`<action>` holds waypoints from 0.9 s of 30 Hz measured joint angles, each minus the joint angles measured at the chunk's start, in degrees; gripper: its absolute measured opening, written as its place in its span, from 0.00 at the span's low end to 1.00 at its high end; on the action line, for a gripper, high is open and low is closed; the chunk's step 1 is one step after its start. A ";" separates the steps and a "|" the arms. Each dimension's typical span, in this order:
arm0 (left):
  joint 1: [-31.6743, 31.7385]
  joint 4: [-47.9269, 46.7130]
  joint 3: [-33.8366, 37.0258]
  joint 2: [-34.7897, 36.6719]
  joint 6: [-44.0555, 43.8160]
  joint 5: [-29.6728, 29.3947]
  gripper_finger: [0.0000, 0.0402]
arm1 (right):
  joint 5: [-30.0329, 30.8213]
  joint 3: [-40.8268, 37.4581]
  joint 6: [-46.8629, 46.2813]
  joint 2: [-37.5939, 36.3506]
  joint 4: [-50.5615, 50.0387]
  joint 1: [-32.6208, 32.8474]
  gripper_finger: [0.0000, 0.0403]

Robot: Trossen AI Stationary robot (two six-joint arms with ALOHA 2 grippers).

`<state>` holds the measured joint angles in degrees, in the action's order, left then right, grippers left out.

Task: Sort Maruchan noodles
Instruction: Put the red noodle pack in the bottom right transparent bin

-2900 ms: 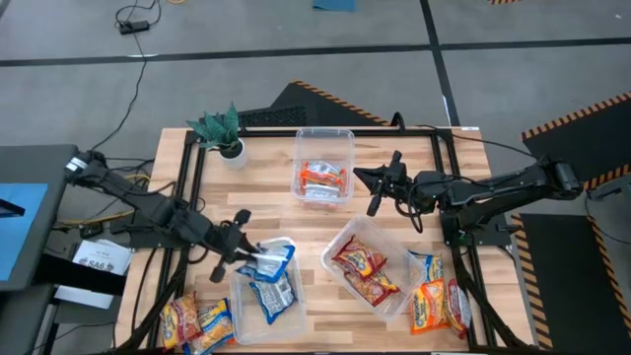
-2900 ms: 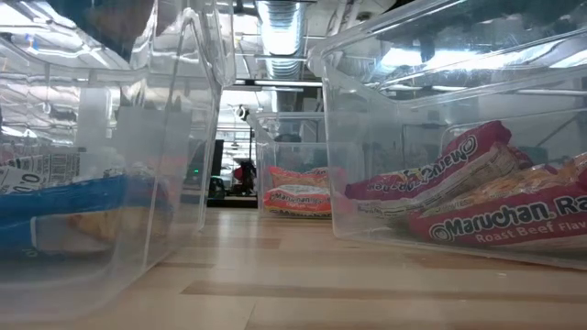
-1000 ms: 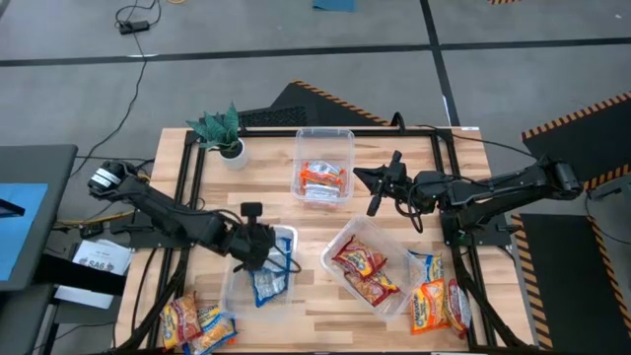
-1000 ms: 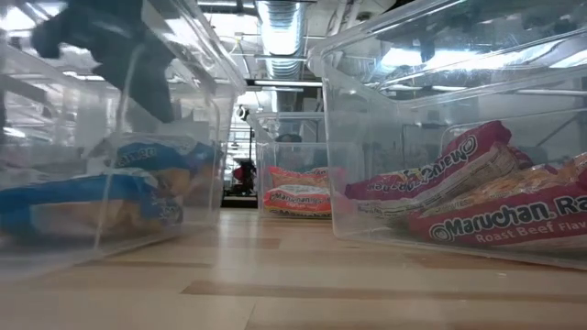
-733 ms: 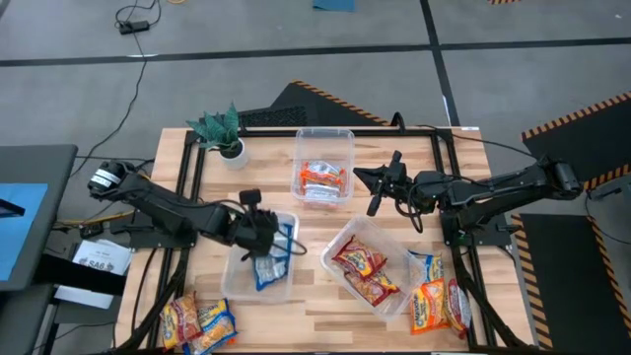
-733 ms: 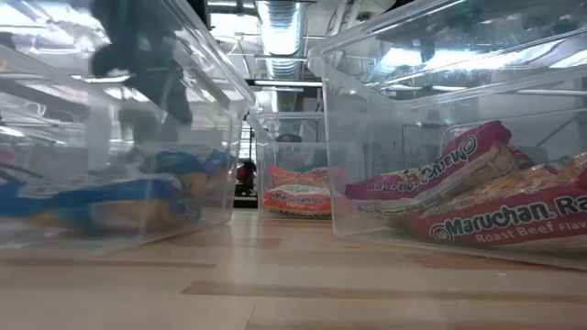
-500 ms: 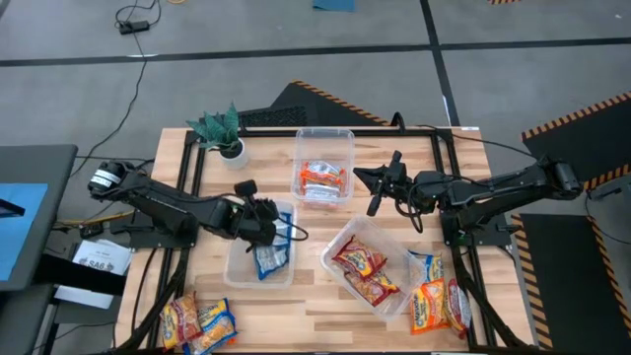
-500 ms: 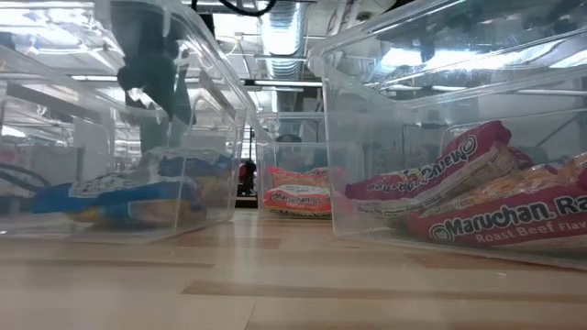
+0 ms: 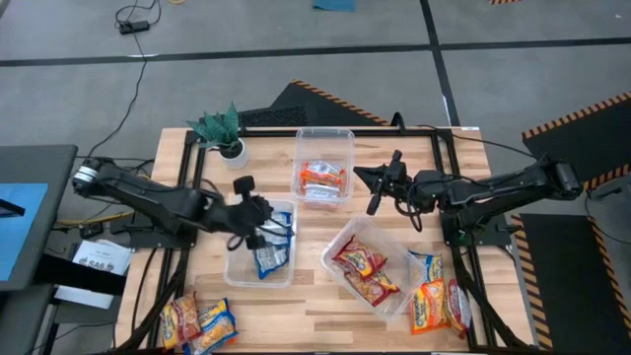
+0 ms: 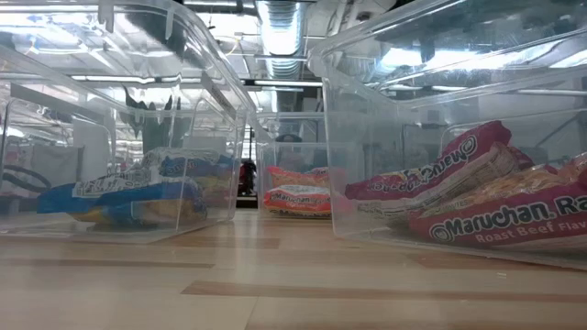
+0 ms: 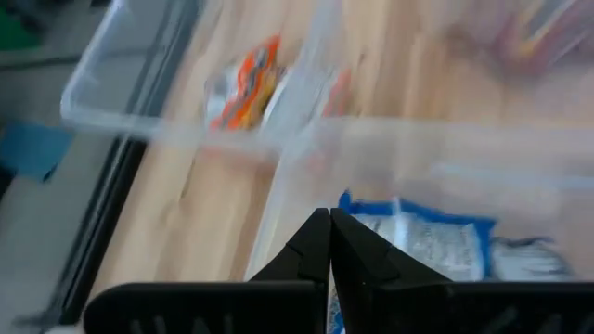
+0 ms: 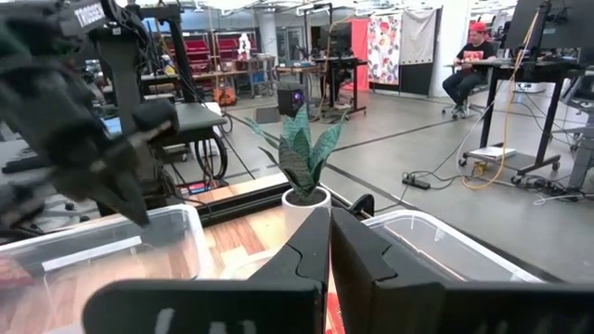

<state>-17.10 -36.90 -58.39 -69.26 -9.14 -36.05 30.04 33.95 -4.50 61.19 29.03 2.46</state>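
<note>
Maruchan noodles loose at the table's front corners look light, crinkly, slippery; pinch a wrapper edge. Left gripper over blue bin, right gripper waiting mid-table, both pressed together, empty.

Pale blond wood, plank-striped, on the counter. Blue and white on the packets in the clear bin at 7 o'clock. Orange, red and white on the packets in the clear bin at 12 o'clock. Maroon-red with yellow on the packets in the clear bin at 5 o'clock. Orange-yellow with red on the loose packets at 8 o'clock; orange, red and some blue-white on the heap at 4 o'clock. Green leaves, white pot on the plant. Black on both arms and on the left pincer and right pincer. Yellow-and-black hazard stripes on the grey floor.
</note>
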 joint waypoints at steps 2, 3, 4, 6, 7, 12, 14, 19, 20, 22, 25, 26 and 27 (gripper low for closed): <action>-0.12 5.76 2.06 3.63 3.56 3.04 0.00 | 0.00 0.02 -0.02 0.02 -0.02 0.19 0.09; -0.14 8.20 3.71 5.82 5.21 5.22 0.00 | 0.00 0.01 -0.03 0.00 -0.02 0.37 0.09; -0.15 11.14 5.56 7.84 6.96 7.76 0.00 | 0.00 0.00 -0.02 0.00 -0.10 0.57 0.09; -0.09 17.27 10.15 12.04 9.99 12.17 0.00 | 0.00 0.01 -0.02 0.02 -0.26 0.89 0.09; 0.07 19.90 12.78 14.27 11.32 13.72 0.00 | -0.01 0.00 -0.02 0.00 -0.26 1.01 0.09; 3.28 34.91 25.86 25.21 14.66 17.79 0.00 | -0.02 0.00 -0.02 0.02 -0.30 0.16 0.09; 5.71 38.56 29.88 28.86 15.31 19.28 0.00 | 0.00 0.00 -0.04 0.02 -0.28 -0.49 0.09; 12.48 46.71 36.39 35.01 15.56 27.28 0.00 | 0.00 0.00 -1.36 0.02 -0.38 -1.53 0.09; 13.59 48.07 37.42 35.57 15.49 28.84 0.00 | 0.00 0.00 -1.89 0.02 -0.43 -1.51 0.09; 15.38 49.25 38.87 36.47 14.90 31.74 0.00 | 0.00 0.02 -2.74 0.00 -0.43 -1.51 0.09; 17.19 51.87 40.88 36.75 13.93 34.45 0.00 | -0.02 0.01 -3.02 0.02 -0.52 -1.38 0.09; 17.50 52.05 41.43 36.69 13.59 34.73 0.00 | -0.02 0.00 -3.00 0.01 -0.70 -1.38 0.09; 17.72 52.12 41.89 36.64 13.20 34.75 0.00 | -0.02 0.00 -2.93 0.02 -1.02 -1.38 0.09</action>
<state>0.62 15.22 -16.50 -32.62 4.06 -1.30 30.02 33.95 -7.42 61.21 28.02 1.08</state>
